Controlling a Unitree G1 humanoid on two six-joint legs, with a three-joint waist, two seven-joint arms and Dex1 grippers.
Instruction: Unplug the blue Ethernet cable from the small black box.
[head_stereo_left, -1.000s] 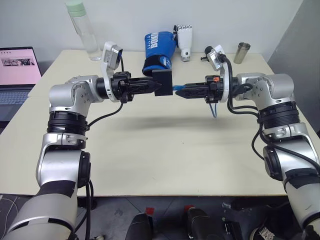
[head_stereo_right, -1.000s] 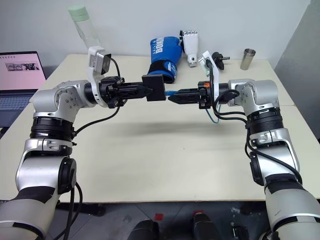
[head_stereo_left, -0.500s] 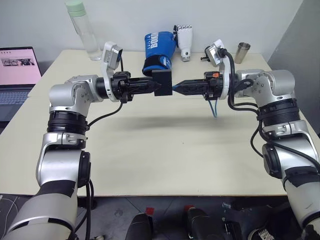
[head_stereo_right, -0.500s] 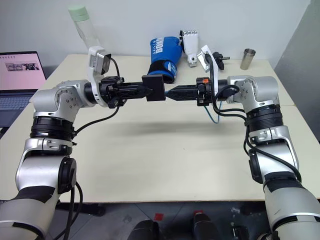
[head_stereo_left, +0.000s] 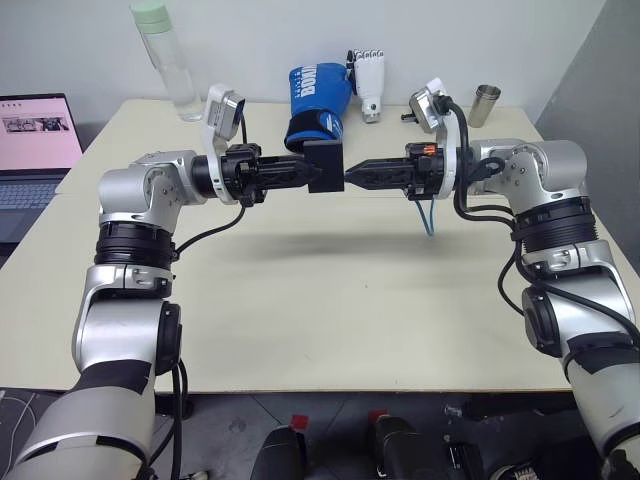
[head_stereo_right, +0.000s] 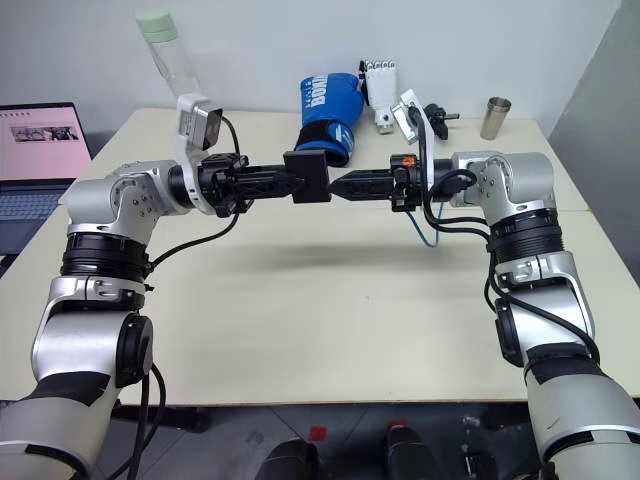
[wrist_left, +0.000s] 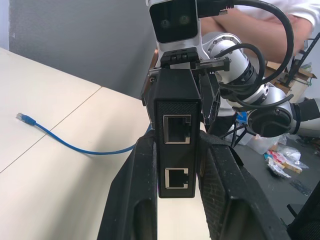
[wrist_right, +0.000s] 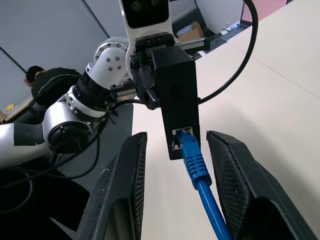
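Now my right gripper (wrist_right: 172, 187) has slid in to straddle the blue Ethernet cable (wrist_right: 196, 165), fingers narrowing but not yet clamped, its plug still seated in the small black box (head_stereo_left: 325, 165) pinched by my left gripper (head_stereo_left: 312, 173).

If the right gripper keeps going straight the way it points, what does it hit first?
Most likely the black box, held by the left gripper. The right gripper points level at the box's ported face, its fingers either side of the blue cable plugged in there. The gap looks small.
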